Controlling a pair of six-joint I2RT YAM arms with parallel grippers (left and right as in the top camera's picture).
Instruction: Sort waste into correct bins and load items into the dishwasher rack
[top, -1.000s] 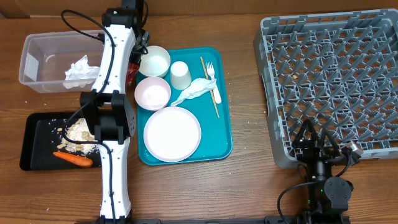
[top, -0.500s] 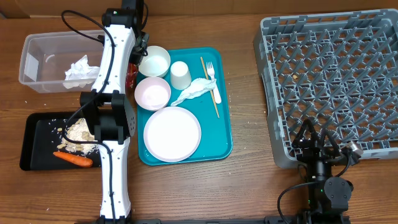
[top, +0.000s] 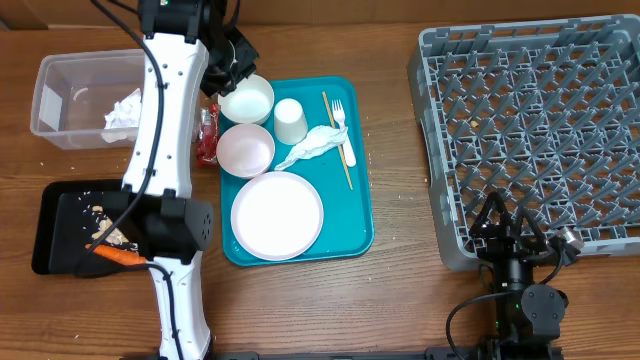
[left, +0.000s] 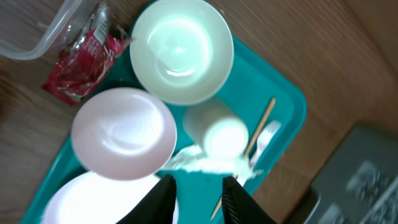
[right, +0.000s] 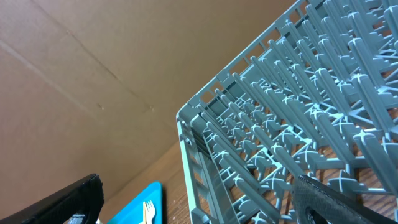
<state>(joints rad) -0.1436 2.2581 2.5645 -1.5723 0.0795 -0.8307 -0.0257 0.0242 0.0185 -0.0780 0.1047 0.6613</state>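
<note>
Raised left end effector (left: 198, 182) (jaws apart) uncovers crinkled red wrapper (left: 79, 68).

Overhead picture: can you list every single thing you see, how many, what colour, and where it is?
rack: 1, grey, right side of table
teal tray: 1, teal, middle
plate: 1, white, near end of teal tray
pink bowl: 1, pale pink, left side of teal tray
white bowl: 1, white, far left corner of teal tray
cup: 1, white, beside white bowl
fork: 1, white, right side of teal tray
stick: 1, wooden, beside fork
tray napkin: 1, white, on teal tray
tub: 1, clear, far left
tub napkin: 1, white, inside tub
wrapper: 1, red, on table between tub and teal tray
black tray: 1, black, near left
food scraps: 1 pile, beige, in black tray
carrot: 1, orange, in black tray
left gripper: 1, black, open, above teal tray
right gripper: 1, black, open, by rack's near edge
</note>
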